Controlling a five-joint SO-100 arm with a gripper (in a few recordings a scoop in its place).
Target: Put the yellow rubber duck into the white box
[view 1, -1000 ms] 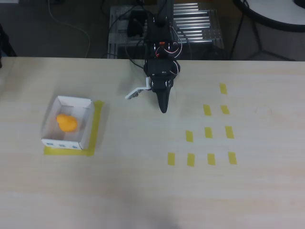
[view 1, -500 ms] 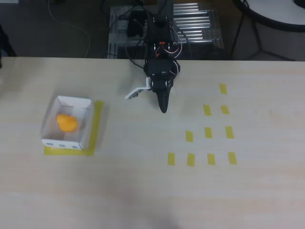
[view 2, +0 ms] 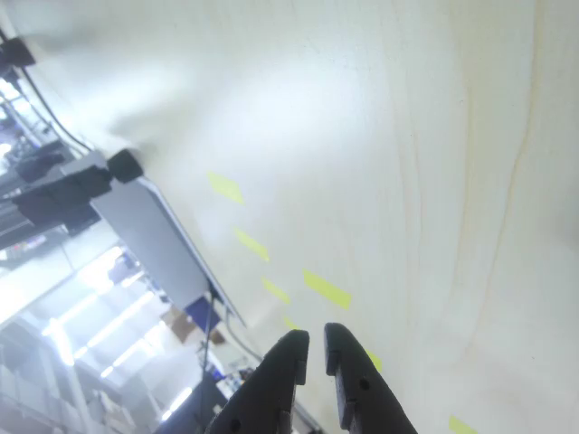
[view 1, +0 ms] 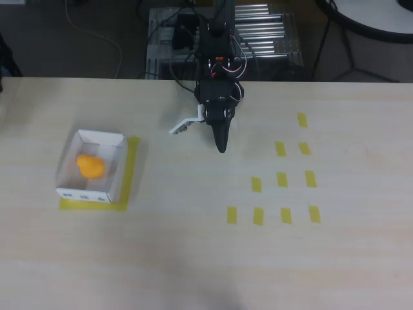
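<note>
One step left at most, apparently | yellow rubber duck (view 1: 90, 166) lying inside white box (view 1: 91, 166) on table (view 1: 193, 245), placement judged done | hand (view 1: 221, 146) well apart from box, near arm base, fingers nearly together, holding nothing | remaining: none beyond parking.

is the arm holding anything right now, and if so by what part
Nothing is held. The gripper has its jaws nearly together with nothing between them, and the yellow rubber duck lies in the white box.
</note>
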